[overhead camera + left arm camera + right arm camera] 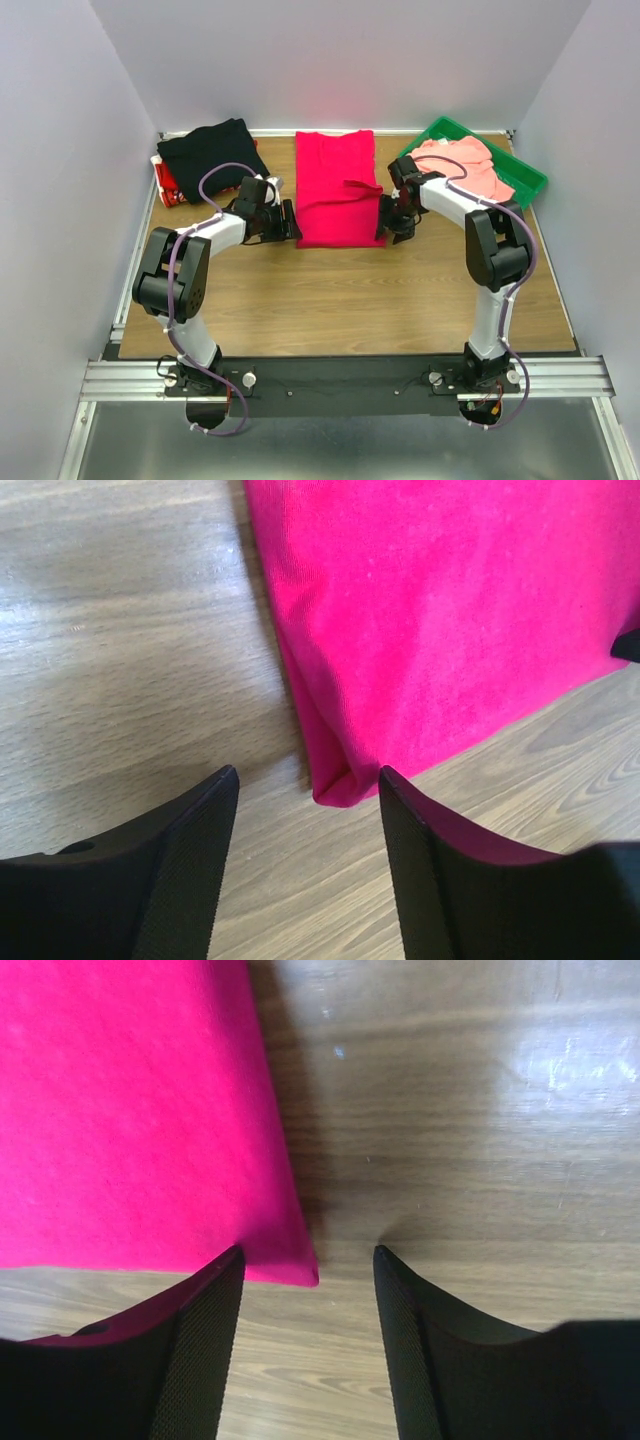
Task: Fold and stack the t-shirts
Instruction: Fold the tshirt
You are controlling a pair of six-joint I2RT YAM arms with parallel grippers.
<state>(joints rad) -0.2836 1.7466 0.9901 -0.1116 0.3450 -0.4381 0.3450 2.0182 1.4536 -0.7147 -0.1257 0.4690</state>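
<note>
From above: a crimson-magenta t-shirt (337, 190) lies flat as a long rectangle at the middle of the wooden table (340, 300). A black t-shirt (210, 150) sits folded at the far left. A salmon-pink t-shirt (462, 162) is heaped in a green tray (528, 182) at the far right. The left gripper (285, 225) is at the magenta shirt's near-left corner and the right gripper (390, 225) at its near-right corner.

Left wrist camera: the left gripper (308, 780) has its jaws apart and holds nothing. The magenta shirt (450, 620) ends in a rounded corner lying between the two fingers.

Right wrist camera: the right gripper (308, 1258) is likewise parted and empty. The magenta shirt (120, 1110) has its corner between the fingers, and one finger overlaps the hem.

The step in hand appears to be pinching both near corners for a fold away from the arms. To do it well, each pinch should take every layer, and both arms should lift together so the hem stays straight.
</note>
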